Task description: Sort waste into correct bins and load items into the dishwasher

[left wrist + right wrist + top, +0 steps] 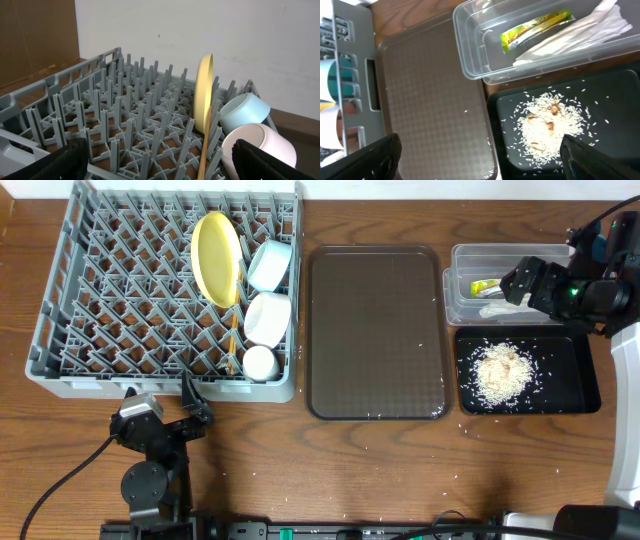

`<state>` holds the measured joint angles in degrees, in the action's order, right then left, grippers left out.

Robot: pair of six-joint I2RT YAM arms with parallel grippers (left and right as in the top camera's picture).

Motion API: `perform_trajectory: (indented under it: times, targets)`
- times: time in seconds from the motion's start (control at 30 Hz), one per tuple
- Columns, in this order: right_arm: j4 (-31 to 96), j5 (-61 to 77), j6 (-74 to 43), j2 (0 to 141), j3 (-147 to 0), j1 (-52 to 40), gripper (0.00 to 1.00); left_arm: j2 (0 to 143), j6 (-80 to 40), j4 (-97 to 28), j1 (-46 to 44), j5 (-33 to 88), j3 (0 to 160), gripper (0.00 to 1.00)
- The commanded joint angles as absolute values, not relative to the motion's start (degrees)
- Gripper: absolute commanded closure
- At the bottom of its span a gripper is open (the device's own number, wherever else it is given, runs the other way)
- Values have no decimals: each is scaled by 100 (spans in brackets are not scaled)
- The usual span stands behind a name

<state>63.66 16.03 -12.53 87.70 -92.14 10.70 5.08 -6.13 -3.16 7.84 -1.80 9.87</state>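
From my remote seat, the worktop (400, 470) looks all but sorted. The grey dish rack (120, 310) takes up its far left corner, and the brown serving tray (375, 330) beside it is bare except for a few stray grains.

Right of that tray, the clear tub (462, 300) sits behind the black tray (570, 375). Dry litter goes in one and food in the other.

In the rack, the yellow plate (216, 258) stands on edge between pegs. The light blue bowl (269, 265), white bowl (267, 317) and white cup (260, 363) line the right wall, with the chopsticks (203, 155) alongside.

The snack wrapper (532, 30) and white paper scraps (575, 32) lie in the tub, and the rice (502, 372) is heaped on the black tray.

My left claw (161, 150) gapes empty at the rack's near edge. My right claw (480, 145) hangs wide and empty above the tub.
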Motion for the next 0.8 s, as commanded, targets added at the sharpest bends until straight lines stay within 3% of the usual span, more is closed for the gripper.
perform_trajectory:
  times: [0.0, 0.4, 0.77]
  targets:
    - [6370, 1369, -978, 8759, -9288, 1041, 1, 447, -561, -285, 819, -148, 958, 7]
    - [5653, 897, -71, 7520, -8993, 615, 1, 447, -561, -285, 819, -148, 958, 7]
    - [3583, 749, 8, 5081, -6475, 388, 1, 447, -561, -285, 819, -148, 958, 7]
